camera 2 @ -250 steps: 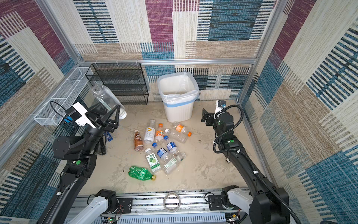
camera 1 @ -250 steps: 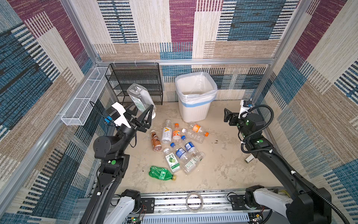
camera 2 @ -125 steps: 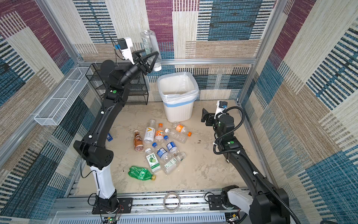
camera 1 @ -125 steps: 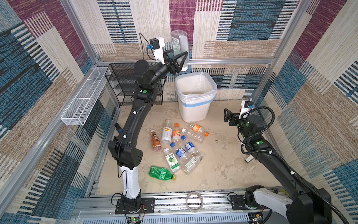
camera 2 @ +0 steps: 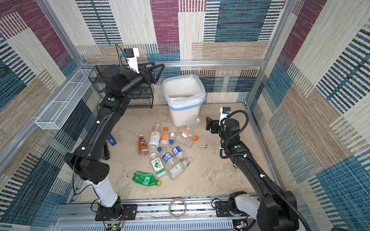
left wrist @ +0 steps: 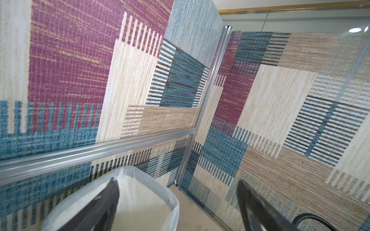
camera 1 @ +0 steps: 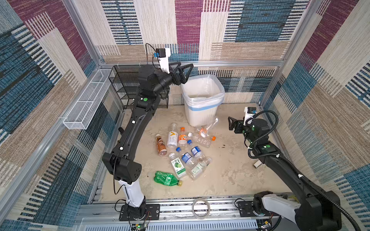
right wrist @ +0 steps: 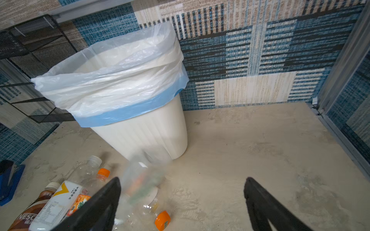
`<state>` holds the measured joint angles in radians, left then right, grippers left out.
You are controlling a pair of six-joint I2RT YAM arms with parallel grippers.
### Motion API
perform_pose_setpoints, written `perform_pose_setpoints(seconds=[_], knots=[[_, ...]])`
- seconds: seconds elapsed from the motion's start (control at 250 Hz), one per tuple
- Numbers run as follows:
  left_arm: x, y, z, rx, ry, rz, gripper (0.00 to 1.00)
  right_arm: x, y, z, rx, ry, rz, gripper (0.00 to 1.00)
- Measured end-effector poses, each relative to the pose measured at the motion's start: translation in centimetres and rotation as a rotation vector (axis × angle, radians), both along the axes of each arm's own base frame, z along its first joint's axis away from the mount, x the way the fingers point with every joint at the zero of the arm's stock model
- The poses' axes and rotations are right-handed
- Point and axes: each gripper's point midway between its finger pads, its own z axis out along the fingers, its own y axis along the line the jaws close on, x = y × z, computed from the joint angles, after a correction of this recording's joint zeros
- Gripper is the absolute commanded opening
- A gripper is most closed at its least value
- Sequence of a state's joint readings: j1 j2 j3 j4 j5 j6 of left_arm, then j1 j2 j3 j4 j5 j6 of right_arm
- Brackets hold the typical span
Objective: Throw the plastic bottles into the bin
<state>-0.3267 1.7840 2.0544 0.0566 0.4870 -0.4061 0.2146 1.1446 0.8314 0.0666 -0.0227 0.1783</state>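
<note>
- White ribbed bin (camera 1: 201, 117), lined with a clear bag with a blue band, stands by the back wall, just beside the black mesh rack (camera 1: 124, 84).
- Left claw (camera 1: 185, 69) hangs high over the bin's left rim, fingers spread wide and holding nothing. In the left wrist view the same claw (left wrist: 177, 181) frames the bag-lined rim of the bin (left wrist: 140, 172).
- Right claw (camera 1: 231, 124) hovers low to the right of the bin. In the right wrist view it (right wrist: 182, 179) is spread and empty, facing the bin (right wrist: 152, 130).
- Clear bottle (camera 1: 206, 128), blurred, is at the foot of the bin's front wall, outside it.
- Plastic bottles (camera 1: 180, 148) lie clustered on the sandy floor in front of the bin, with white, blue and orange caps.
- Green bottle (camera 1: 165, 178), crushed, lies just beside the cluster on the near side.
- White wire basket (camera 1: 86, 106) hangs on the left wall.
- Blue tool (camera 2: 111, 140) lies on the floor beside the left arm.
</note>
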Motion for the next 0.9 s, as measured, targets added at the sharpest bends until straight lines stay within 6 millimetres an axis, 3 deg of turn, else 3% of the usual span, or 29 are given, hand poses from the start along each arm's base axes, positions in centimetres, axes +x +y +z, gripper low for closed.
perform_pose_setpoints(seconds=[0.072,0.208,0.336,0.46,0.656,0.816,0.9], knots=[[-0.2,0.7,-2.6,0.032,0.055,0.026,0.9,-0.1,1.1,-0.6,0.004,0.045,0.054,0.95],[-1.5,2.6,-9.3,0.091,0.2,0.072,0.88,-2.1,1.9,-3.8,0.001,0.18,0.102,0.98],[-2.3,5.2,-15.2,0.122,0.325,0.122,0.87,-3.8,0.2,-7.9,0.014,0.327,0.001,0.98],[-3.5,7.0,-19.0,0.128,0.415,0.163,0.87,-4.2,-4.1,-11.2,0.028,0.457,-0.223,0.97],[-5.8,10.7,-24.4,0.11,0.56,0.239,0.86,-4.1,-11.6,-12.1,0.091,0.485,-0.516,0.97],[-8.2,12.6,-25.8,0.111,0.601,0.284,0.87,-4.6,-19.7,-12.9,0.151,0.493,-0.751,0.98],[-9.2,13.2,-25.8,0.115,0.605,0.3,0.87,-3.8,-21.6,-12.9,0.123,0.499,-0.784,0.99]])
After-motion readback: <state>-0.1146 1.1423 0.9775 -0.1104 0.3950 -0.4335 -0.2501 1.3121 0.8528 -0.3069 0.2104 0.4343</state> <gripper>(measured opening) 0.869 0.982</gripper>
